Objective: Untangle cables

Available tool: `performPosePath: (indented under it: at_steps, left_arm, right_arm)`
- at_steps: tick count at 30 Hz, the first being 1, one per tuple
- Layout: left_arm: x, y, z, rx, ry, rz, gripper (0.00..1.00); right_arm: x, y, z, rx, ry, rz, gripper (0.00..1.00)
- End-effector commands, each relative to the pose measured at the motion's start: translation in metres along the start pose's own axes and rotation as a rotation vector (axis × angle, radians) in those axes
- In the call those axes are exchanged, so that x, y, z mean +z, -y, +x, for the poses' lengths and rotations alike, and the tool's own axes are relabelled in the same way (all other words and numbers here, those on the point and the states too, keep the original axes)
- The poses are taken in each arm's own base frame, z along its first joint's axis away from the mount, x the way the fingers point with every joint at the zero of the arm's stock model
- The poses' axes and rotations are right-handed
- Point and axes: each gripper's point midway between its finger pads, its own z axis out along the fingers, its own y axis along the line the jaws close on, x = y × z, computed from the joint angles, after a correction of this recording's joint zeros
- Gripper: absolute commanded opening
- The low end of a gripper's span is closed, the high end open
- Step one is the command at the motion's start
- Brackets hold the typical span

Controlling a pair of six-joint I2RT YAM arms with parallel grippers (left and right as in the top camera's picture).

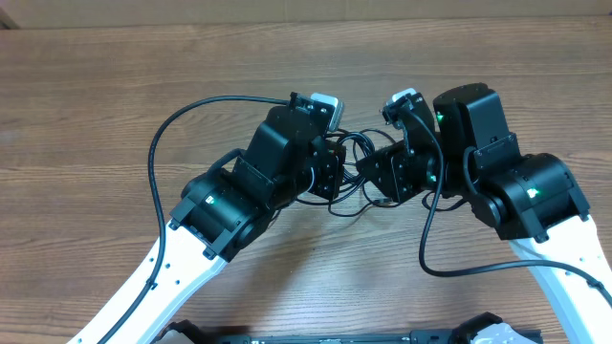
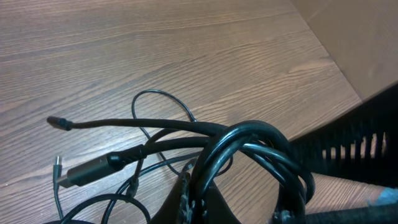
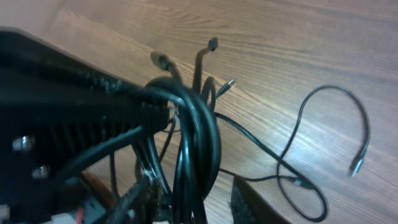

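Pincers of two robot arms meet over the middle of a wooden counter, both deep in one knot of cables.

The left pincer is clenched. Its dark fingers are pressed together at the bottom of the left wrist view. Several glossy black strands run down into them and arch up in a tight loop just to the right.

The right pincer has one finger on each side of the same thick bunch, which runs straight down between them. Whether those fingers press the bunch or only flank it cannot be told.

Loose ends spread outward from the knot. In the left wrist view a thicker cord reaches left across the counter to a small tip, with a longer flat plug below it. A thin strand curls in a loop behind them. In the right wrist view three ends stick up from the top of the bunch. Another thin strand trails right over the wood in a wide loop and ends in a small plug.

From overhead, the left arm and right arm lean in head to head and hide most of the knot. Only a few loops show in the gap between them. A thicker arm wire arcs out from the left arm.
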Motion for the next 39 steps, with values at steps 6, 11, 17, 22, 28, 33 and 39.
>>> performPosePath:
  at_steps: [6, 11, 17, 22, 28, 33, 39]
  left_arm:
    - [-0.014, -0.008, -0.017, -0.048, 0.058, -0.039, 0.04]
    - [-0.017, -0.037, -0.015, -0.19, 0.044, -0.116, 0.04]
    - [-0.024, -0.075, -0.004, -0.418, 0.009, -0.207, 0.04]
    - [-0.025, -0.078, 0.0, -0.495, -0.003, -0.215, 0.04]
    - [-0.022, -0.062, -0.002, -0.399, -0.027, -0.127, 0.04]
    - [-0.022, -0.024, -0.009, -0.266, -0.053, 0.086, 0.04]
    - [-0.022, -0.017, -0.013, -0.24, -0.045, 0.13, 0.04]
  right_arm:
    - [-0.008, -0.008, -0.008, -0.027, 0.032, -0.019, 0.04]
    - [-0.009, -0.008, -0.008, -0.019, 0.032, -0.02, 0.04]
    - [-0.009, -0.008, -0.011, 0.007, 0.047, -0.022, 0.04]
    - [-0.01, -0.011, -0.025, 0.119, 0.099, -0.036, 0.04]
    - [-0.009, -0.009, -0.02, 0.071, 0.081, -0.03, 0.31]
    - [-0.004, -0.007, -0.017, 0.006, 0.06, -0.025, 0.53]
    - [0.004, -0.027, -0.016, -0.058, 0.032, -0.157, 0.36]
